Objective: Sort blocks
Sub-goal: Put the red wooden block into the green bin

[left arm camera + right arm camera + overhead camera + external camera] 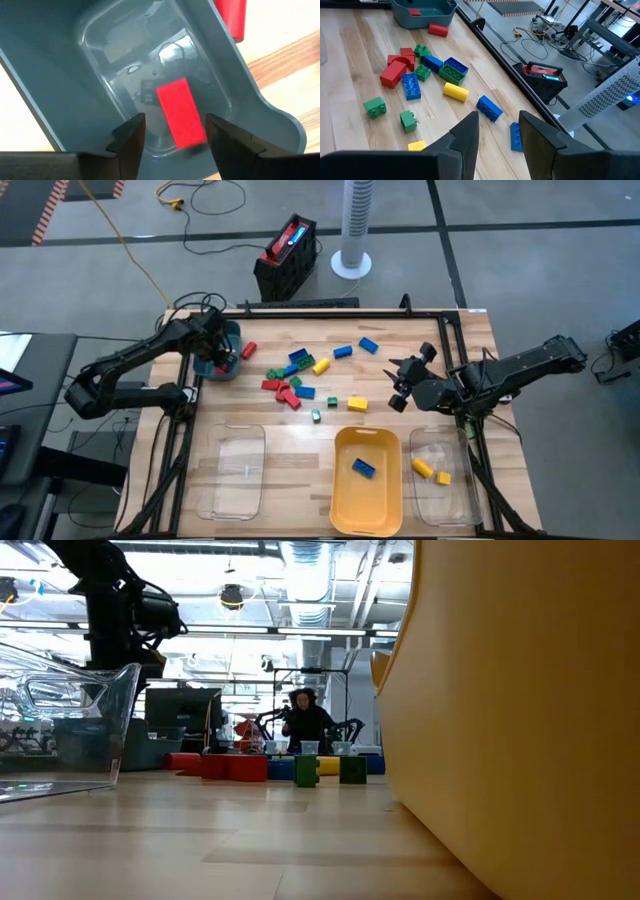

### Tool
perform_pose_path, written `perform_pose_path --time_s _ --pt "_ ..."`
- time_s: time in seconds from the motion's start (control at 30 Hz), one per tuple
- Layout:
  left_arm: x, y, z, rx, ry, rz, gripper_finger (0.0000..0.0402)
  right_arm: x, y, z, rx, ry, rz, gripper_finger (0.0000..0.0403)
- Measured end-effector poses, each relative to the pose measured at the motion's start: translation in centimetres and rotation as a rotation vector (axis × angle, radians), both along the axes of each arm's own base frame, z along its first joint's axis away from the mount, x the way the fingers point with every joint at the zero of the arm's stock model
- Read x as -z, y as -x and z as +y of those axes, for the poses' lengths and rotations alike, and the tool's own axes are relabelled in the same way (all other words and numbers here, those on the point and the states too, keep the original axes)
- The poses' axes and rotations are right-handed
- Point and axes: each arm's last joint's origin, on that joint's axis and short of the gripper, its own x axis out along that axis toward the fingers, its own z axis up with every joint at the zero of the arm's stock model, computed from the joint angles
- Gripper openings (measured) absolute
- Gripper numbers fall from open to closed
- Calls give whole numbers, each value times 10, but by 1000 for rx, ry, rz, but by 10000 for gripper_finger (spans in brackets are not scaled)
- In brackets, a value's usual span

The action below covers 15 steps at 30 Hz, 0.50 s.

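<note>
The blocks lie in a loose pile (295, 375) of red, green, blue and yellow at the table's middle. My left gripper (175, 145) hangs open over the teal tray (50, 60) at the far left, pointing down. A red block (181, 112) lies in the tray below and between its fingers, apart from them. A red round block (249, 350) rests on the table beside that tray. My right gripper (497, 132) stands open above the table, right of the pile (420, 75), with nothing between its fingers.
At the near edge, the yellow tray (340, 500) holds a blue block (363, 468). The clear tray (455, 500) to its right holds two yellow blocks (423, 468). Another clear tray (232, 470) stands near left. A person (305, 720) sits in the room behind.
</note>
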Motion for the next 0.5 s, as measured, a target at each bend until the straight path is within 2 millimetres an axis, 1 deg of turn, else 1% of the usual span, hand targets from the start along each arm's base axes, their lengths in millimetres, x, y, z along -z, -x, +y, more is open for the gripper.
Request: perform_pose_path --time_s 0.17,0.3,0.37,0.5 --pt "-5 -1 1 33 -14 2 206 0 0 0 0 0 0 152" --pt "-22 -7 6 61 -69 -28 206 0 0 0 0 -1 -1 152" --pt "-33 -13 6 84 -104 -57 206 0 0 0 0 -1 -1 152" --pt "-50 -29 -1 153 -149 -125 206 0 0 0 0 -1 -1 152"
